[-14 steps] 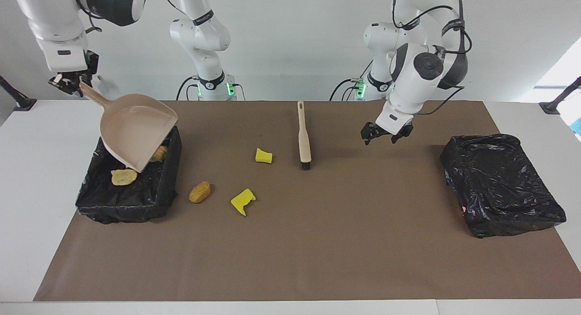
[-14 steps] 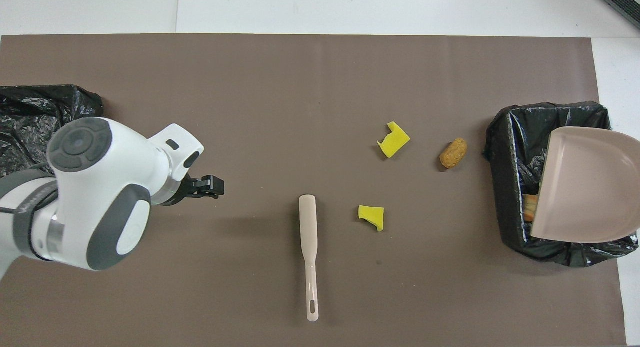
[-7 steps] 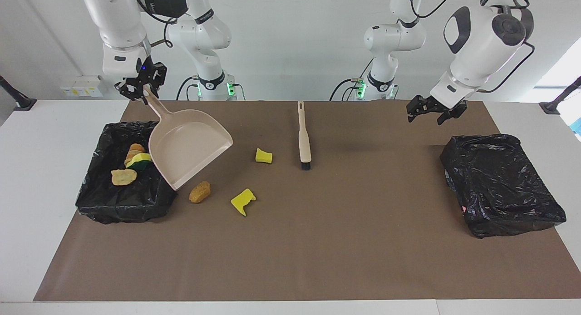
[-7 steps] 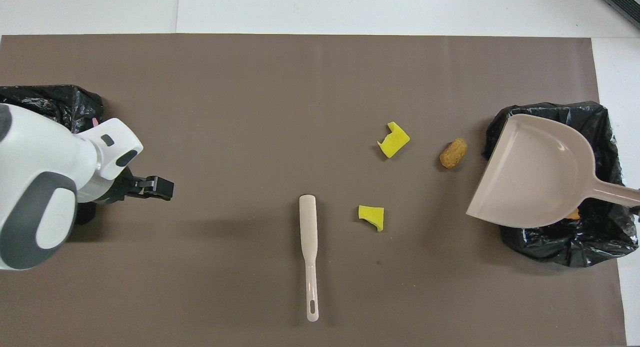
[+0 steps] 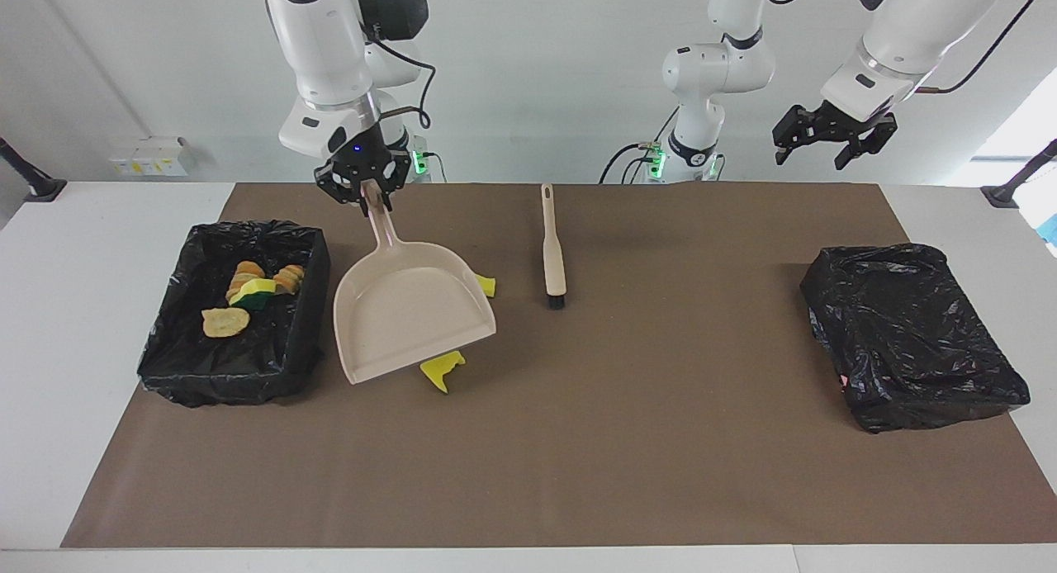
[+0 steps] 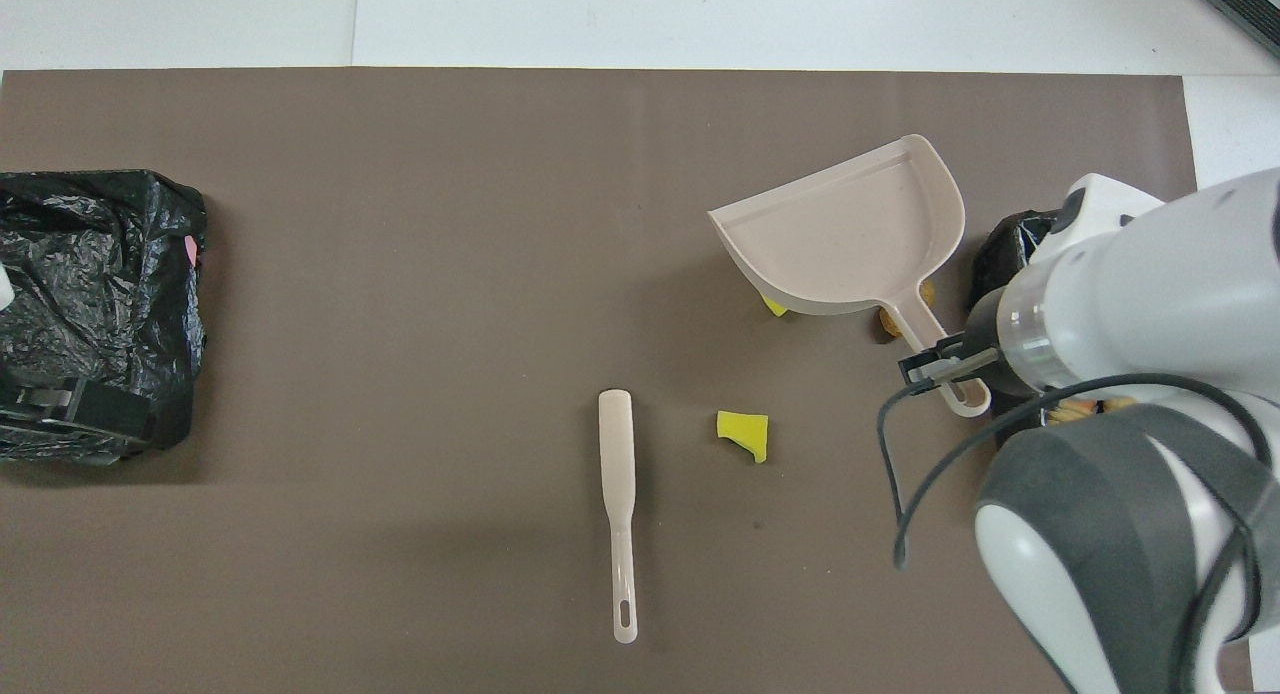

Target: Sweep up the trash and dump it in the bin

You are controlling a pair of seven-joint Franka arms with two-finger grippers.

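Facing view: right gripper [image 5: 364,187] fingers clench the dustpan [image 5: 409,313] handle, seemingly raised over scraps; left gripper [image 5: 832,140], released, hangs above open counter [image 5: 661,408].

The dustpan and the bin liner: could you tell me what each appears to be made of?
The dustpan looks like rigid moulded plastic: smooth matte beige, one piece with its handle. The bin liner looks like thin plastic film: glossy black, crumpled, with bright creases. Neither can be confirmed by sight alone.
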